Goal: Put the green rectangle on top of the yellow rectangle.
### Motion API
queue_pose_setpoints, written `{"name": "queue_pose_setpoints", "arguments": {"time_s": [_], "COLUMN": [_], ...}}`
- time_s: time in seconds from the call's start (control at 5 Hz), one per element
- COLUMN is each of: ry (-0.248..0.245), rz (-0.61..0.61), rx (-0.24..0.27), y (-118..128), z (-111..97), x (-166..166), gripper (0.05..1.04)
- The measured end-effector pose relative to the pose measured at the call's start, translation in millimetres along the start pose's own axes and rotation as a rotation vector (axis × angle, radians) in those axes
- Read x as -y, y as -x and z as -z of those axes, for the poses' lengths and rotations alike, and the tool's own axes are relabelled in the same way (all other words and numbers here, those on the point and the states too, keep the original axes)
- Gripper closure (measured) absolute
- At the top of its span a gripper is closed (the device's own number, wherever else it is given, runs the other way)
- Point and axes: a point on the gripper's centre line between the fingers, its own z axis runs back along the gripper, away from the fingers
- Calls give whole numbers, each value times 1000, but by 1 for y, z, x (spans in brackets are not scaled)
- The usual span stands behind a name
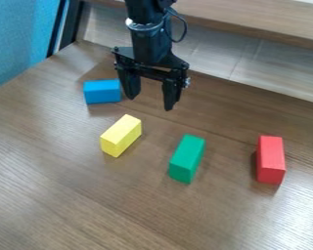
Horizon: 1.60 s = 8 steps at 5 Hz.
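As we are looking across the bench (67, 205), we are finding no block resting on another, so the whole stacking job is waiting ahead of us. Leftmost, the blue block (102, 92) is lying just beside the pincer, close to its nearer side; we are judging it harmless to the job, though a low sideways sweep could be knocking it. Next along, the yellow rectangle (122, 132) is lying in front of the pincer and a little to its left, its top bare and ready for receiving the other piece. Over the middle, the pincer (149, 103) is hanging with its two fingers spread and nothing between them. Farther right, the green rectangle (189, 151) is lying in front of the pincer and to its right, apart from the yellow one and touching only the bench. We are seeing nothing blocking a grasp there, so gripping, lifting, carrying it leftward and setting it down are all remaining. Rightmost, the red block (271, 158) is standing well apart from the pincer, and we are reckoning it outside the likely path.
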Motion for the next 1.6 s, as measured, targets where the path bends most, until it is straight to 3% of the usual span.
{"name": "queue_pose_setpoints", "arguments": {"time_s": [0.2, 0.4, 0.8, 1.6], "ry": [4, 41, 68, 48], "rz": [-4, -28, -70, -32], "rx": [-31, -30, -34, -164], "y": [3, 1, 2, 34], "z": [10, 16, 20, 71], "x": [1, 7, 33, 53], "gripper": [83, 83, 83, 116]}}
